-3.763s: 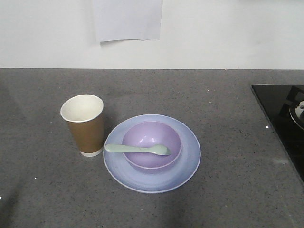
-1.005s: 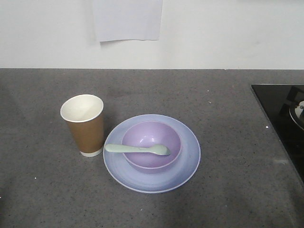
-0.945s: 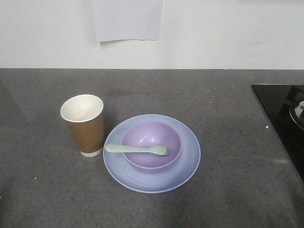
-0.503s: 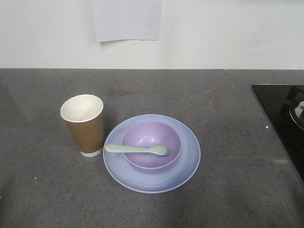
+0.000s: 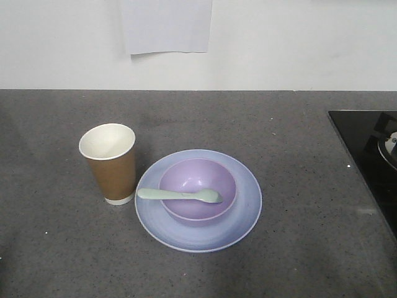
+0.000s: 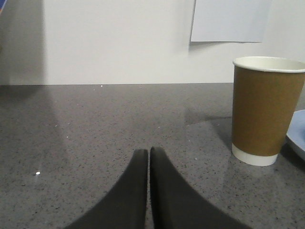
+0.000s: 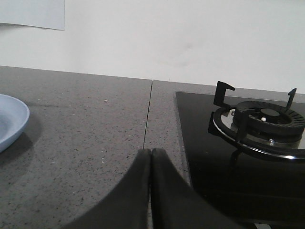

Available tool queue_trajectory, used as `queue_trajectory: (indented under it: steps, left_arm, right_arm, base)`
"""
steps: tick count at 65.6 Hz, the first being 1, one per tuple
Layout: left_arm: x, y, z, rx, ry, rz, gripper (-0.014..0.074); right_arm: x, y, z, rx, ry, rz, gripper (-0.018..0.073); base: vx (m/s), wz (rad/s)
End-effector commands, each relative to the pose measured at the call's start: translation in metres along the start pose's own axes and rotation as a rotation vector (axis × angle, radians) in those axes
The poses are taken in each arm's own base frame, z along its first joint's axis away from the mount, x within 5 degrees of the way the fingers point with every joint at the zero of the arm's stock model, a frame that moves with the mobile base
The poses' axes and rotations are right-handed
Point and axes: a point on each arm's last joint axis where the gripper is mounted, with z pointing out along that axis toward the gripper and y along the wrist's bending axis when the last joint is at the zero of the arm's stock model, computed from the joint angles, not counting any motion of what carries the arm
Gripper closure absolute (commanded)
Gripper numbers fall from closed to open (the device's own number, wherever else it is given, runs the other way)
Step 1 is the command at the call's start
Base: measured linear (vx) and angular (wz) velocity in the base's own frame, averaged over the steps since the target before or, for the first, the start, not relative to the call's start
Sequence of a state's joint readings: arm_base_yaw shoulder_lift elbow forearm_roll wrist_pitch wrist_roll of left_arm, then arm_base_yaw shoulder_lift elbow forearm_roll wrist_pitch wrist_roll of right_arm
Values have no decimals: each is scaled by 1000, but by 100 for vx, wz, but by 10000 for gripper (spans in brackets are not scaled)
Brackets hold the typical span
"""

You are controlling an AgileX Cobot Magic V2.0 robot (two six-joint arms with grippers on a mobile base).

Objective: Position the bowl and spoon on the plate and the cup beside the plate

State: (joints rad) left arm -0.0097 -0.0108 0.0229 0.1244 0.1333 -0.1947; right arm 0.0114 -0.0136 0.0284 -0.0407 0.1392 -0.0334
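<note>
In the front view the lavender bowl sits in the middle of the pale blue plate. The mint-green spoon lies across the bowl's rim, handle pointing left. The brown paper cup stands upright just left of the plate, also seen as the cup in the left wrist view. My left gripper is shut and empty, low over the counter left of the cup. My right gripper is shut and empty, right of the plate. Neither gripper shows in the front view.
A black gas hob with a burner grate lies right of the right gripper, and its edge shows at the front view's right. A white wall with a taped paper sheet backs the grey counter.
</note>
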Motion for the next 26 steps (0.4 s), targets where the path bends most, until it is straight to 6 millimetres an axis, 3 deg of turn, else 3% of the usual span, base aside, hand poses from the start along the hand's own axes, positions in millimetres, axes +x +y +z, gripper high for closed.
queue_trajectory:
  steps: [1,26]
  left_arm:
    - [-13,-2,-3,17,-97,-14,603]
    - [-13,-2,-3,17,-97,-14,603]
  right_arm:
    - [-4,0,0,9,-67,-11,570]
    - [-4,0,0,9,-67,-11,570]
  base:
    - [0,0]
    - [0,0]
